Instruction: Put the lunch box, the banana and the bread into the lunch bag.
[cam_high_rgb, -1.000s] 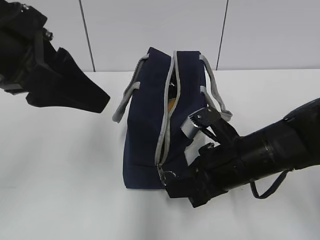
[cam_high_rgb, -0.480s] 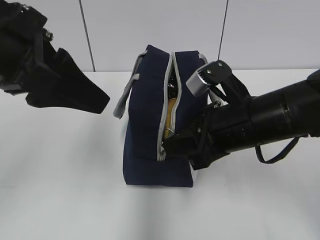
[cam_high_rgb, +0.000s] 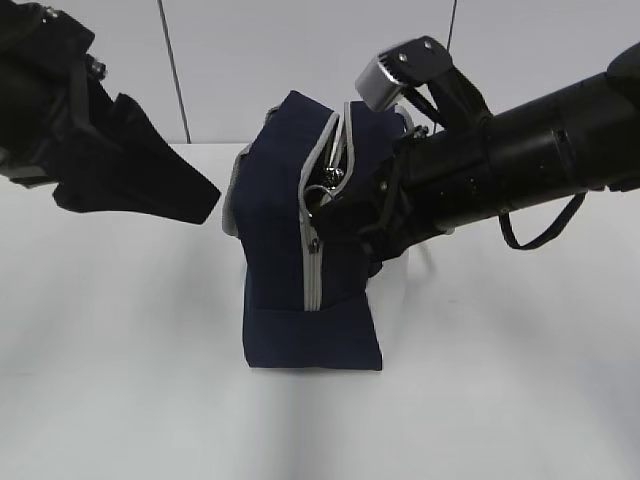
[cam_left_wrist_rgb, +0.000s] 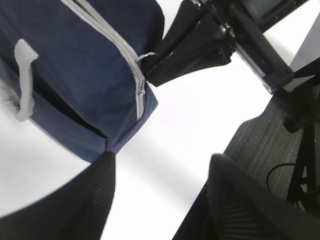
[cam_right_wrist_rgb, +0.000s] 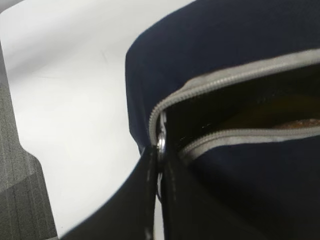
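The navy lunch bag (cam_high_rgb: 290, 260) stands mid-table, its grey zipper (cam_high_rgb: 309, 270) closed along the lower front and still parted near the top. My right gripper (cam_high_rgb: 325, 195) is shut on the metal ring pull (cam_right_wrist_rgb: 161, 142) at the top front of the bag. Through the gap the right wrist view shows a brown-golden thing (cam_right_wrist_rgb: 280, 117) inside; I cannot tell what it is. My left gripper (cam_high_rgb: 205, 200) is open and empty, hovering left of the bag; the bag also shows in its view (cam_left_wrist_rgb: 80, 70). The lunch box, banana and bread are hidden.
The white table (cam_high_rgb: 120, 380) runs out to all sides. A white panelled wall (cam_high_rgb: 300, 50) stands behind. Grey webbing handles (cam_left_wrist_rgb: 22, 75) hang at the bag's sides. Dark floor (cam_left_wrist_rgb: 270, 150) shows past the table edge in the left wrist view.
My right gripper has pulled the ring pull from the bag's bottom front corner up the front to near the top, closing the zipper behind it. The bag tipped slightly left. The left arm stayed still.
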